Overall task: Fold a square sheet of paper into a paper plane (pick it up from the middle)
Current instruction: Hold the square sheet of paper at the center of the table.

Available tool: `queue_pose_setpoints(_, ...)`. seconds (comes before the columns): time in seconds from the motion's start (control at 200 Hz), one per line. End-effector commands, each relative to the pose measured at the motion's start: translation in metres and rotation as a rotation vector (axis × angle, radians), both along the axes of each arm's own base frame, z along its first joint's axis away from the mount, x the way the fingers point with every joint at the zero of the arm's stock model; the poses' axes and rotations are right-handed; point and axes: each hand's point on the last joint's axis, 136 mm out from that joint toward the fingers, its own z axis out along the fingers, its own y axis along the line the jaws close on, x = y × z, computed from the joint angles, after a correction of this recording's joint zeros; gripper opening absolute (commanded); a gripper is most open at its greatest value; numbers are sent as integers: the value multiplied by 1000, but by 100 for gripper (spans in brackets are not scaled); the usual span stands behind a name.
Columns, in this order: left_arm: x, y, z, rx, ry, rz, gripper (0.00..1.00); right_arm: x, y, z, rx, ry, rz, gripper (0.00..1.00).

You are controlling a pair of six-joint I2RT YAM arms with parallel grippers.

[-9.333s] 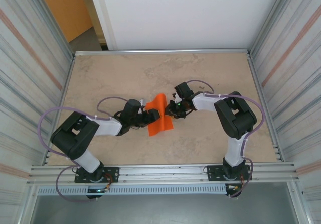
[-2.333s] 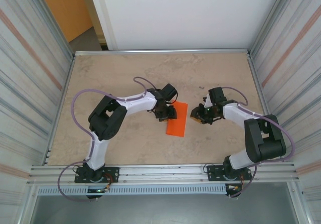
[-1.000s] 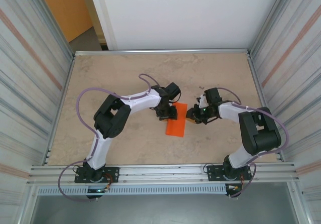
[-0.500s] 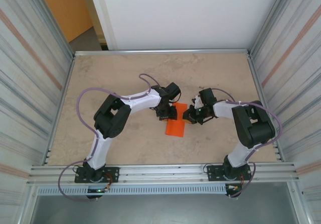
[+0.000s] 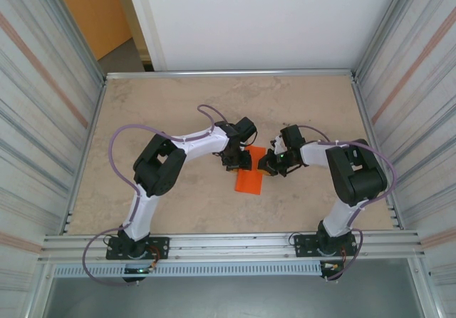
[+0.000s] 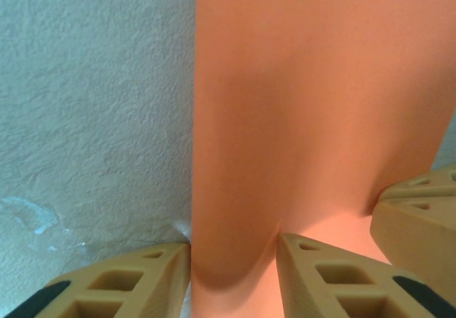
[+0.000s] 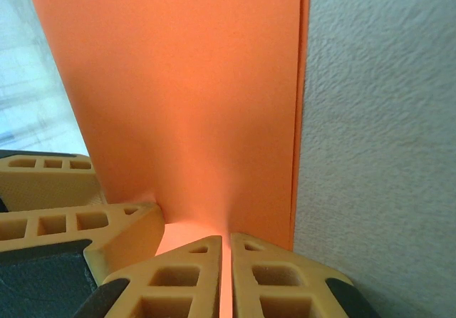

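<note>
**Right gripper [image 7: 226, 245] closing on the orange sheet of paper [image 5: 250, 180], left gripper [image 6: 234, 248] straddling its other edge**

Seen from overhead, both arms are reaching toward the middle of the frame. There the sheet is lying on the beige table [image 5: 178, 104] as a narrow folded strip, with its long side running from upper right to lower left. The two grippers are meeting about midway along the strip. The left one is coming in from the left of the strip and the right one from the right, close to each other.

In the right wrist view, that gripper's tan fingers [image 7: 278, 286] are sitting almost together at the bottom of the frame. A thin sliver of orange is showing between them, and they are nearly closed over the paper near its right-hand edge. The sheet is stretching away toward the top of the frame, and a second layer is showing as a thin line along its right side. The left gripper's fingers [image 7: 64, 225] are showing at the lower left, against the paper.

In the left wrist view, the left gripper's fingers [image 6: 114, 286] are standing apart at the bottom of the frame. One is sitting over the table just beside the paper's left edge and the other over the orange surface, with the paper bulging slightly between them. Whether they are squeezing it cannot be told. The right gripper's fingers [image 6: 420, 218] are showing at the right edge.
</note>
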Motion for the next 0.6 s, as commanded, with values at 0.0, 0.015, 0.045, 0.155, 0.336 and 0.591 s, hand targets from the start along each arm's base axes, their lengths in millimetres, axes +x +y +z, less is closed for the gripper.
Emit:
queue_pose_setpoints(0.0,-50,21,-91,140,162,-66,40,-23,-20,-36,-127,125,-3,12)
queue_pose_setpoints(0.015,-49,20,-88,138,160,-64,41,-26,-22,-39,-139,135,-2,12)
queue_pose_setpoints(0.045,-47,18,-82,128,149,-63,41,-30,-26,-45,-162,159,3,12)
queue_pose_setpoints(0.155,-30,9,-47,72,77,-41,41,-43,-35,-60,-203,210,33,11)
queue_pose_setpoints(0.336,7,12,28,-40,-100,43,44,-42,-30,-66,-225,227,105,8)
queue_pose_setpoints(0.591,22,37,103,-206,-268,113,53,-32,-26,-70,-290,208,152,6)
